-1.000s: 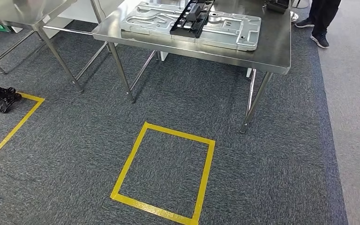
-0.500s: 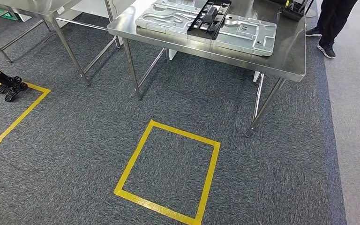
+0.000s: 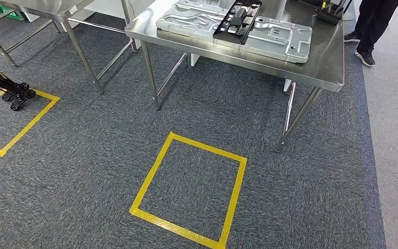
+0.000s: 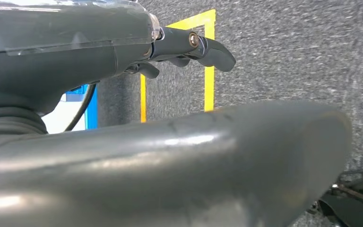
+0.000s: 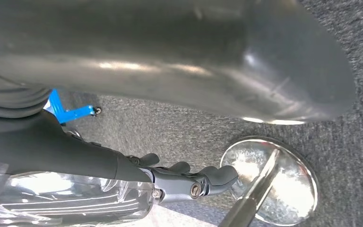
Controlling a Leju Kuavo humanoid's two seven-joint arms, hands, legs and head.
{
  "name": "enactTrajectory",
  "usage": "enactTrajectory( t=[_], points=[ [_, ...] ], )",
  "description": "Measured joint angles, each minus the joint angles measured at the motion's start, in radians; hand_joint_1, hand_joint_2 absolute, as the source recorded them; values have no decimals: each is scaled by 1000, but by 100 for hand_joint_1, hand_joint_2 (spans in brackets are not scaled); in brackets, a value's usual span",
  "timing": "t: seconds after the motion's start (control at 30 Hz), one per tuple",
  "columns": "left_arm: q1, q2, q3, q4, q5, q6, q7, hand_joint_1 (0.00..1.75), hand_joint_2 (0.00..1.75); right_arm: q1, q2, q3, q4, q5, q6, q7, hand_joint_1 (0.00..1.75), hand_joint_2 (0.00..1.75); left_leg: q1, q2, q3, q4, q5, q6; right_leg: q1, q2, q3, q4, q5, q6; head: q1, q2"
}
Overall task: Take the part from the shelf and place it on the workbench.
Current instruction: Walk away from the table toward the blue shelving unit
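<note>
Grey carpet (image 3: 83,171) covers the floor, the largest thing in the head view. A stainless steel workbench (image 3: 321,62) stands at the far centre and right, and a second steel table (image 3: 46,8) stands far left. On the workbench lies a large cast metal plate (image 3: 269,33), with a black frame-like part (image 3: 238,21) resting on top of it. A yellow taped square (image 3: 189,189) marks the carpet near the centre, just in front of the workbench, and a corner of another taped square (image 3: 18,127) sits to the left, with a black wheeled stand (image 3: 10,96) at its far edge. A person's dark legs and shoes (image 3: 365,31) show at the far right.

The left hand (image 4: 189,47) hangs over the carpet, fingers loosely curved and apart, holding nothing. The right hand (image 5: 189,182) likewise hangs free with nothing in it, beside a round chrome base (image 5: 269,182).

The black part already rests on the bench, so the placing looks done. The careful course is probably to keep both arms low and step steadily, well away from the bench legs.
</note>
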Motion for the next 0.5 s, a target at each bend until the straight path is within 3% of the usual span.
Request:
enactTrajectory(
  t=[0.07,0.1,0.13,0.2,0.23,0.27,0.33,0.4,0.43,0.47,0.5],
  points=[
    [0,-1,0,0,0,0,-4,0,0,-3,0,0,0,0,0,2,0,0,-4,9,6,2,-5,-7,11,-36,60,-127,49,-16,0,0],
    [1,-1,0,0,0,-1,-5,0,0,-5,0,0,0,0,-1,2,0,0,-5,15,7,3,-7,-11,15,-47,73,-157,56,-22,0,0],
    [1,-1,0,0,-1,-1,-7,0,0,-6,0,0,0,0,-1,3,0,0,-5,22,9,4,-9,-16,18,-48,74,-165,55,-25,0,0],
    [0,-1,0,0,-2,0,-11,0,0,-6,1,0,0,-1,-2,4,0,0,-3,34,12,5,-13,-28,16,-27,74,-172,61,-31,0,0],
    [-1,-1,-1,0,-2,1,-13,0,0,-6,2,0,0,-1,-3,4,0,0,-2,26,10,14,-23,-35,11,-17,75,-175,64,-36,0,0],
    [-1,-1,-1,0,-2,1,-14,0,0,-7,4,0,0,-2,-4,5,0,0,1,10,1,41,-42,-42,7,-6,76,-179,67,-40,-1,0],
    [1,-1,-1,0,-2,1,-18,0,0,-8,5,0,0,-3,-5,5,0,0,12,-30,-49,157,-109,-59,2,15,74,-181,71,-45,-1,0],
    [4,-1,-1,0,-2,1,-20,0,0,-8,5,0,0,-4,-6,5,0,0,24,-43,-105,280,-155,-70,2,40,71,-180,72,-46,-1,0],
    [4,-1,-1,0,-2,1,-21,0,0,-7,5,0,0,-4,-5,5,0,0,27,-44,-113,295,-149,-73,1,53,72,-179,73,-46,-1,0],
    [5,-1,-1,0,-2,1,-22,0,0,-6,5,0,0,-4,-5,5,0,0,30,-46,-99,264,-121,-75,1,66,73,-179,73,-45,-1,0],
    [5,-1,-1,0,-2,1,-23,0,0,-6,6,-1,0,-5,-5,5,0,0,32,-57,-68,196,-79,-74,1,80,75,-179,73,-43,-1,0]
  ],
)
